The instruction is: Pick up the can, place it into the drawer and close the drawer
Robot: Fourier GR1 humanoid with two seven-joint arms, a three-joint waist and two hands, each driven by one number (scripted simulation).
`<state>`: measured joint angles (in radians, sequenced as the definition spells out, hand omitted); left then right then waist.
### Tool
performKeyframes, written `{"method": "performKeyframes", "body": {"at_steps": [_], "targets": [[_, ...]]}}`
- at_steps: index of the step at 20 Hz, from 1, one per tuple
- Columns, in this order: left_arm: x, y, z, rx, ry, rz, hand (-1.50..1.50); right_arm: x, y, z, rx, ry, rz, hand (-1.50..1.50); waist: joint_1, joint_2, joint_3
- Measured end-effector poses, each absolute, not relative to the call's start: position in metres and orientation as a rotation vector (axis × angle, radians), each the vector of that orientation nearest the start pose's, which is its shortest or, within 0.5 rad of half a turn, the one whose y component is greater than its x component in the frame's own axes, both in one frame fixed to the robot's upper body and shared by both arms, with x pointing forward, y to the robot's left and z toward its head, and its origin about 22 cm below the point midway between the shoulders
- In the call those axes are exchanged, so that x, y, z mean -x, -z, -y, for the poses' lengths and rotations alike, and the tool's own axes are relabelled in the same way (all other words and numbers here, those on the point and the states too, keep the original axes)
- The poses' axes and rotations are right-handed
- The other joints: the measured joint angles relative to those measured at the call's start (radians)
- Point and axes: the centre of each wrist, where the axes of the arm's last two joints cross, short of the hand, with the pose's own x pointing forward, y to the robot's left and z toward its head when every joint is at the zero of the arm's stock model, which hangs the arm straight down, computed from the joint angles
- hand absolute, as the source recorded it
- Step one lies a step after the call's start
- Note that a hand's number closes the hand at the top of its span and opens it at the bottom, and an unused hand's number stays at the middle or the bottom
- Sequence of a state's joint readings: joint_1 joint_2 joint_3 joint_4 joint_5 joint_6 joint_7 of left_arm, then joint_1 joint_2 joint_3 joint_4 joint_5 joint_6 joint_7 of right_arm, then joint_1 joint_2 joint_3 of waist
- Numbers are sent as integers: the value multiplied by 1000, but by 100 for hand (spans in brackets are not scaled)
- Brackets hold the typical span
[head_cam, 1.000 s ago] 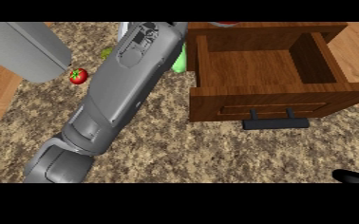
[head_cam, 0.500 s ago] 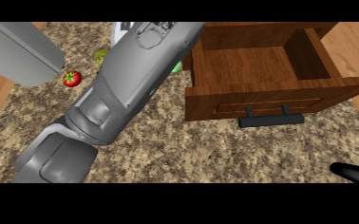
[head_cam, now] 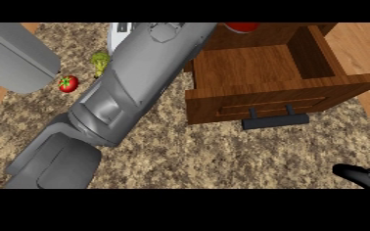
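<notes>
An open wooden drawer [head_cam: 253,68] fills the upper right of the head view, its black handle [head_cam: 274,120] facing me and its inside bare. A red rounded thing [head_cam: 242,27], possibly the can, shows at the top edge over the drawer's back. My left forearm [head_cam: 137,83] runs from the lower left up to the top edge beside that red thing. Its hand is cut off by the top edge. Only a black tip of my right hand [head_cam: 354,174] shows at the lower right corner.
A small tomato [head_cam: 68,83] and a green vegetable [head_cam: 100,63] lie on the speckled counter [head_cam: 217,156] left of the forearm. A grey rounded object [head_cam: 25,58] stands at the far left. A white thing [head_cam: 118,35] peeks out behind the forearm.
My left forearm has swung right, towards the drawer's back. The red thing has come into sight at the top edge. More of my right hand's tip shows at the corner.
</notes>
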<state>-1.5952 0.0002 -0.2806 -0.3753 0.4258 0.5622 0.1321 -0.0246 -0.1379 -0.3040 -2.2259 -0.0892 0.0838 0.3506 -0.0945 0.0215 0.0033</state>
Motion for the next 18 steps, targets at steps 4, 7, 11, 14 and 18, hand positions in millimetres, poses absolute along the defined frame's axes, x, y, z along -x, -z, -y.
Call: {"method": "performKeyframes", "body": {"at_steps": [4,7,11,14,18], "targets": [[-433,-251,21,-114,125,1697,-150,-189,-169,295,245,2,1909,-150,-5,1,0],[-434,-250,20,-127,106,1703,-150,-189,-175,292,272,-44,1933,-150,-9,4,0],[-435,-251,20,-127,81,1707,-150,-192,-179,291,316,-122,1958,-150,-8,6,0],[-435,-250,20,-110,57,1703,-150,-198,-186,287,359,-209,1994,-150,-8,9,0],[-435,-252,19,-76,27,1702,-150,-210,-187,281,449,-328,2008,-150,3,11,0]]}}
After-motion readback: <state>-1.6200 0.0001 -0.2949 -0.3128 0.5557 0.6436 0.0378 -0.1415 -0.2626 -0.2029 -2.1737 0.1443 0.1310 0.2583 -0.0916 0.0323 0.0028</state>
